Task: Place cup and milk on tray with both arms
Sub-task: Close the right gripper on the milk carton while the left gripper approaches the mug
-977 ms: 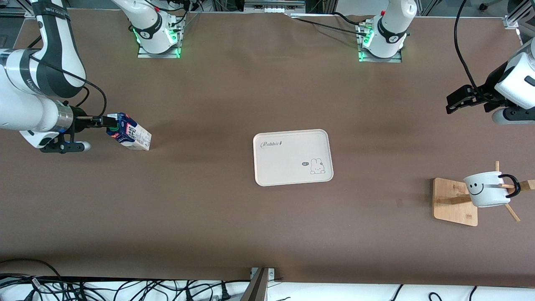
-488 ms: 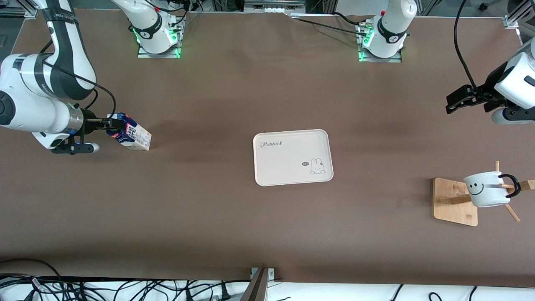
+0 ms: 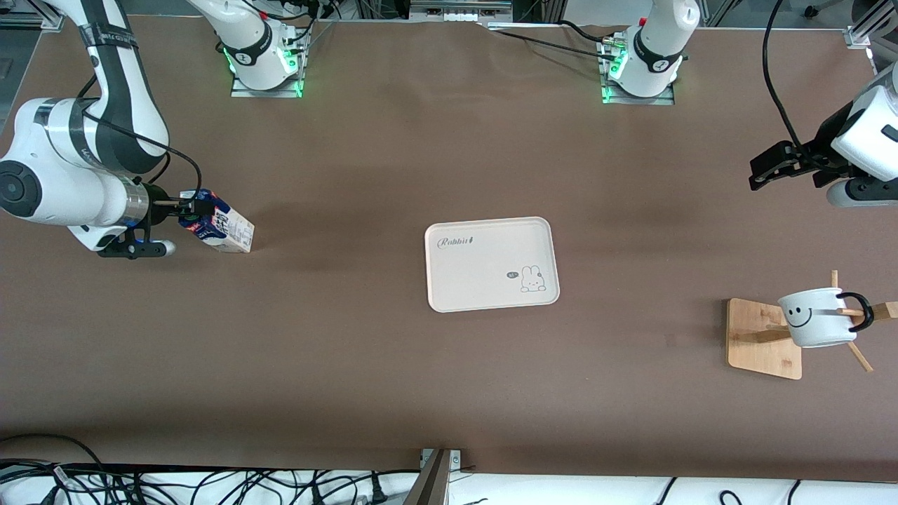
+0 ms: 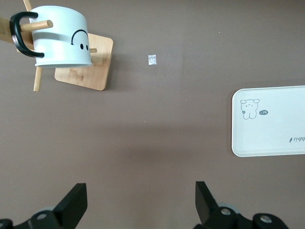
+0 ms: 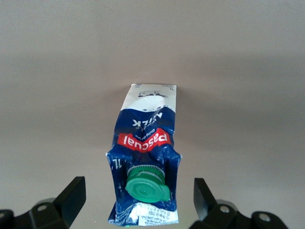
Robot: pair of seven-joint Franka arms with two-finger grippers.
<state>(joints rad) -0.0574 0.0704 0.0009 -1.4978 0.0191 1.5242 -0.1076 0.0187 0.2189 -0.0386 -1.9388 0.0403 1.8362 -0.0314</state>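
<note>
The milk stands on the table at the middle left of the front view, toward the right arm's end, its dark blue top and green cap facing the right gripper. That gripper sits at the carton's top with its fingers spread wide, one on either side of the carton and clear of it in the right wrist view, so nothing is clamped. The right arm curls in from the upper left of the front view.

The tray lies bare at the centre of the front view, between the two ends of the table, its bunny drawing in the corner nearer the front camera.

The cup hangs by its black handle on a peg of the wooden rack at the lower right of the front view, toward the left arm's end, smiley face showing.

The left gripper hangs at the right edge of the front view, over bare table, higher in the frame than the rack. Its fingers stand well apart and hold nothing; the left wrist view looks down on cup, rack and one end of the tray.
</note>
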